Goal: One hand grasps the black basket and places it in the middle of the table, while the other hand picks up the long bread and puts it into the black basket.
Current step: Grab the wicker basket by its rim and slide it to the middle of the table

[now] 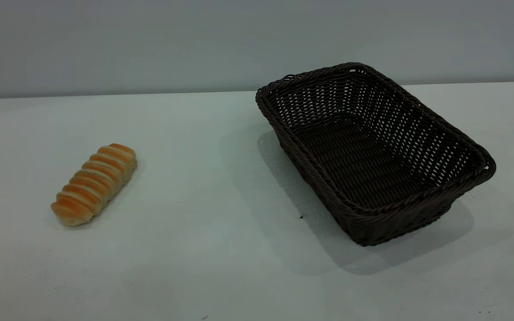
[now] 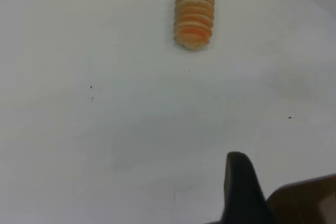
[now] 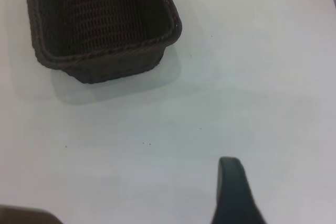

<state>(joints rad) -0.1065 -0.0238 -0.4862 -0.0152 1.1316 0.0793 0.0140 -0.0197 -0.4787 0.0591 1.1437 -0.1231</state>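
Left end effector [image 2: 244,192]: one dark finger in left wrist view, above bare tabletop [image 2: 105,129], nothing held; opening cannot be told. Long bread [image 2: 194,10] well ahead of it, lying flat, apart from finger. Right end effector [image 3: 233,192]: one dark finger visible, nothing held; opening cannot be told. Black basket [image 3: 100,24] ahead of it, upright on tabletop, empty, well apart from bread.

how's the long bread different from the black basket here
The long bread is small, solid and golden-orange with pale ridges; the black basket is far larger, hollow and dark open-weave wicker. The bread lies on the exterior view's left, the basket on its right. Both rest on the table, untouched by either gripper.
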